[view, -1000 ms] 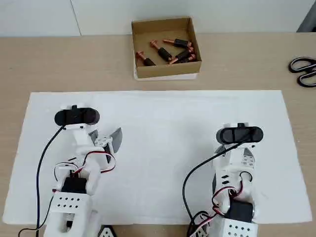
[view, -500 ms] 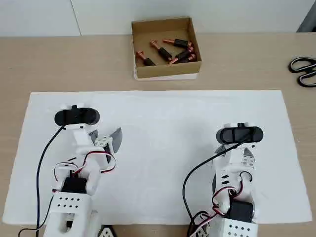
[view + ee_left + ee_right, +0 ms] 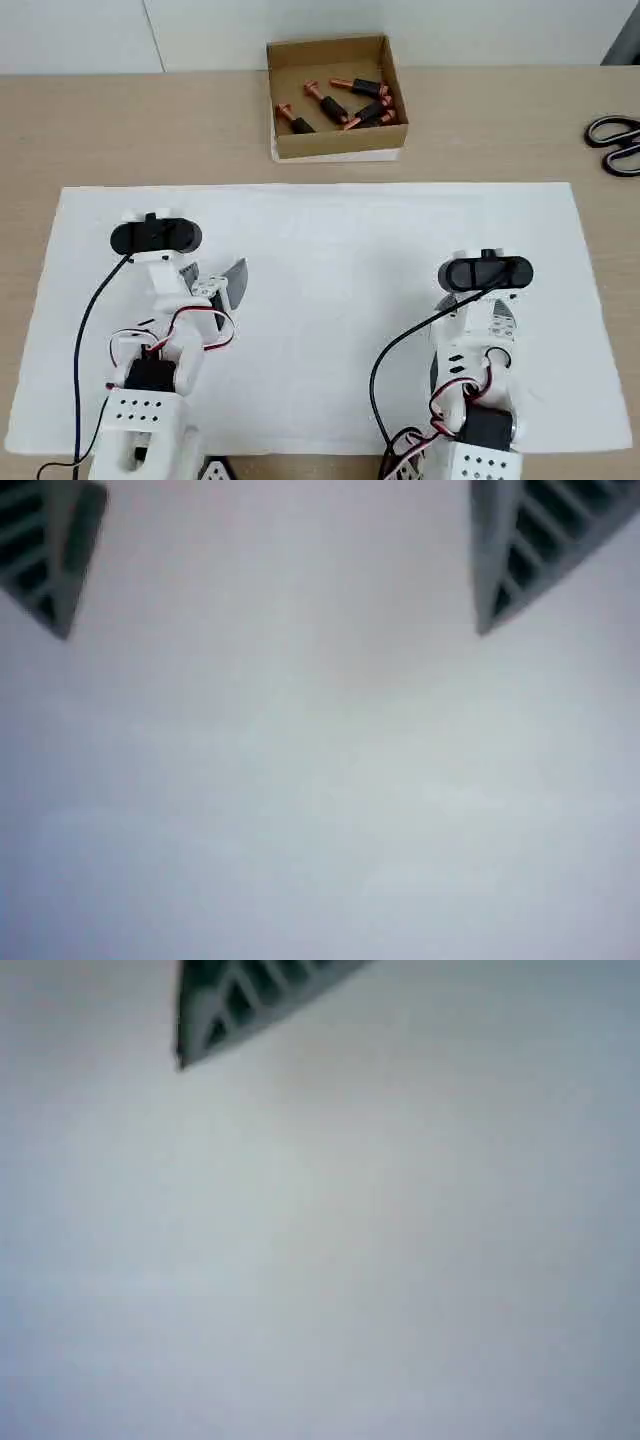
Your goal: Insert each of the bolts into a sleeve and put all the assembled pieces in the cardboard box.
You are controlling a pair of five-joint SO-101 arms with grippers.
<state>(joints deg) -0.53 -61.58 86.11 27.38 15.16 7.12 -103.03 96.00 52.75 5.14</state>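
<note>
Five sleeved bolts (image 3: pixel 326 104), one cardboard box (image 3: pixel 340 141)

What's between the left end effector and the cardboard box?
In the high view the stretch is bare: white sheet, then tabletop, from the left end effector to the cardboard box.

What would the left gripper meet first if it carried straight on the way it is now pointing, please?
Most likely the white sheet: the left gripper points down at it, open, with nothing lying between them. How near the sheet is cannot be judged.
</note>
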